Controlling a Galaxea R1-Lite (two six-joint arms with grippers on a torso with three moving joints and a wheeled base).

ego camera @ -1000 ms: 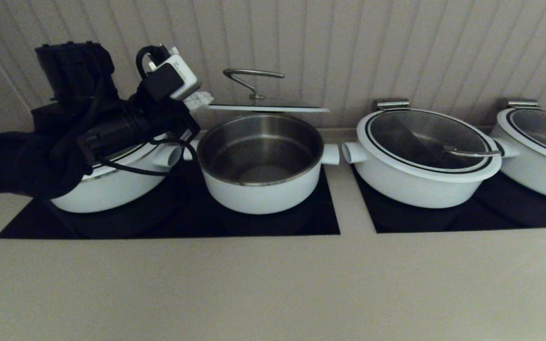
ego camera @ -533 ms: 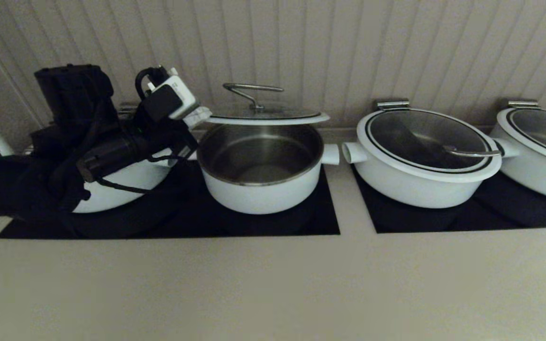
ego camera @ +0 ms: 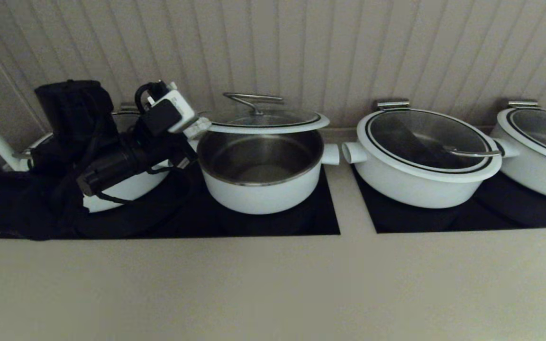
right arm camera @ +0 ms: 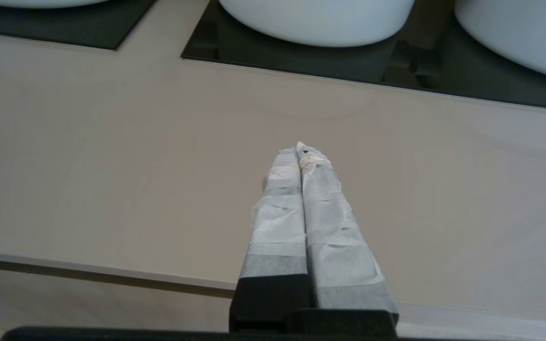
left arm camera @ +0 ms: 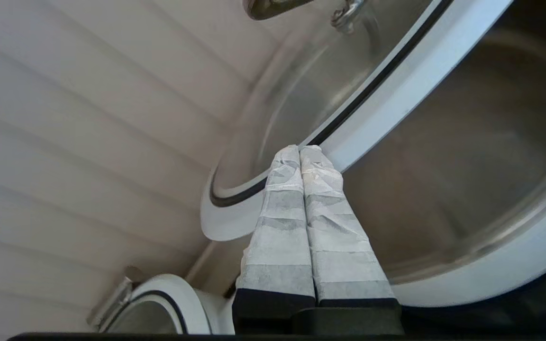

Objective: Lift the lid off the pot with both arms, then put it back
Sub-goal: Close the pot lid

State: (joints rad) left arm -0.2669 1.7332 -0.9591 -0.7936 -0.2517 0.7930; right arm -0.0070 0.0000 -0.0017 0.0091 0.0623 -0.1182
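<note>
The pot (ego camera: 261, 189) stands open on the black cooktop, its steel inside showing. The lid (ego camera: 266, 125) hangs just over the pot's back rim, nearly level, with its steel hook handle (ego camera: 253, 98) upward. My left gripper (ego camera: 201, 126) is shut on the lid's left edge. In the left wrist view its taped fingertips (left arm camera: 300, 149) pinch the lid's white rim (left arm camera: 396, 71) above the pot (left arm camera: 491, 284). My right gripper (right arm camera: 300, 148) is shut and empty above the beige counter, out of the head view.
A wider lidded pot (ego camera: 427, 156) stands to the right, another (ego camera: 538, 147) at the far right. A third pot (ego camera: 126, 184) sits behind my left arm. The ribbed wall is close behind. The beige counter (ego camera: 273, 284) lies in front.
My left gripper has lowered the lid from well above the pot down to just over its rim. The left arm has sunk with it.
</note>
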